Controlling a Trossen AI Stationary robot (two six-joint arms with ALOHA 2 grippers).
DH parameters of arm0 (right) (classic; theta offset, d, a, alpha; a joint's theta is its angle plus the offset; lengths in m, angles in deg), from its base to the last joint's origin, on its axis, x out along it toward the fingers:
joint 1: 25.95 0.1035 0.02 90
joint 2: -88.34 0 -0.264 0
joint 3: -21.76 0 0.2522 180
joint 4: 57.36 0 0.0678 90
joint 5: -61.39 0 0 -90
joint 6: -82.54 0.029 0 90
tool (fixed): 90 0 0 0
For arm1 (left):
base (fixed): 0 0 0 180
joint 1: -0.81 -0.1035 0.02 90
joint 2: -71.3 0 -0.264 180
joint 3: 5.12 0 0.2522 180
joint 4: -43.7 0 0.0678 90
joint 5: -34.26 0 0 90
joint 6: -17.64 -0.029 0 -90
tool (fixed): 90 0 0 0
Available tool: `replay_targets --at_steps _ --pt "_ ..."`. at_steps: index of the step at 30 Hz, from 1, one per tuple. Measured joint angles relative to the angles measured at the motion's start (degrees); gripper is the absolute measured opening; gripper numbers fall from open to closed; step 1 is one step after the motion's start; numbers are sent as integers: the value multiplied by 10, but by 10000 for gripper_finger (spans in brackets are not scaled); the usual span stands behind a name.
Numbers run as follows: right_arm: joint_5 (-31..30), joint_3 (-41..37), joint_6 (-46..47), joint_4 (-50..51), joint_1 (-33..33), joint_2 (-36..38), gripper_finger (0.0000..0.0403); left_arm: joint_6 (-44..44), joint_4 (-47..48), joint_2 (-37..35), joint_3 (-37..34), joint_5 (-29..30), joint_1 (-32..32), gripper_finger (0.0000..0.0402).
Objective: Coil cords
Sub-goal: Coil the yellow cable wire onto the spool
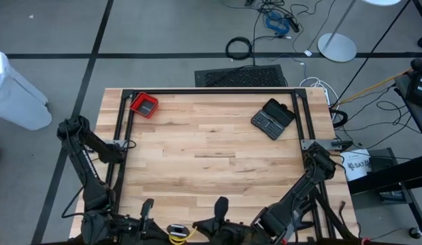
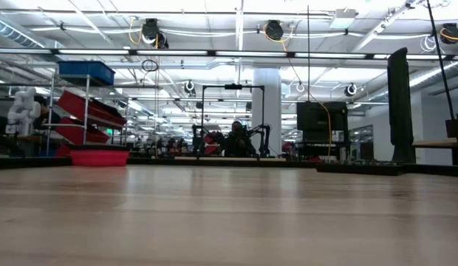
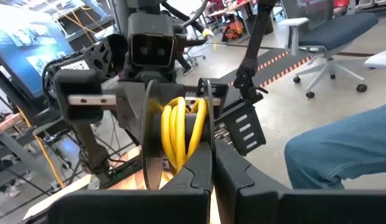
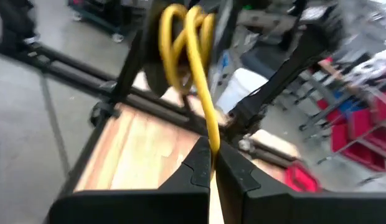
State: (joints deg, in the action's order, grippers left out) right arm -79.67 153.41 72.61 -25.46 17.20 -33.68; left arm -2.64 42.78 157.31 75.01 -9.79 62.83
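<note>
I see the wooden table (image 1: 211,150) filling the middle of the high view, ringed along its far edge and sides by a black frame (image 1: 211,90). Both arms are folded back to the near edge. The left arm (image 1: 85,163) runs down the table's left side, the right arm (image 1: 303,194) down its right, and their grippers meet at the middle of the near edge.

On the far right part of the table lies an open dark case (image 1: 272,118). Near the far left corner sits a small red bin (image 1: 144,105).

The left gripper (image 3: 211,180) is clenched, its two dark fingers (image 3: 193,177) pressed together around the base of the yellow cord (image 3: 178,134), which stands above them as a bundle of several loops. A black spool's rims arc just beside the yellow loops on both sides; I cannot tell whether the fingers pinch it as well.

The right gripper (image 4: 213,165) is also clenched, grasping a single strand of the same yellow cord (image 4: 199,62), which rises from its fingertips to loops held above the table's near edge.
</note>
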Motion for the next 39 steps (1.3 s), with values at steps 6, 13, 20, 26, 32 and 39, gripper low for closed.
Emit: replay_targets --at_steps 6,13,20,26,32,39 --pt "35 0 37 38 -15 0 0 0 -1 0 0 -1 -1 2" --pt "60 0 61 43 -19 0 12 -1 -2 0 0 -3 -2 2" --pt "110 0 58 64 -18 0 44 -2 -10 0 0 -6 -1 2" --pt "110 0 57 80 -12 0 82 -1 -9 0 0 -5 -1 2" --pt "109 0 50 99 2 12 114 0 -6 0 0 -22 -1 2" --pt "113 0 140 199 30 52 125 0 -15 0 0 -55 0 2"
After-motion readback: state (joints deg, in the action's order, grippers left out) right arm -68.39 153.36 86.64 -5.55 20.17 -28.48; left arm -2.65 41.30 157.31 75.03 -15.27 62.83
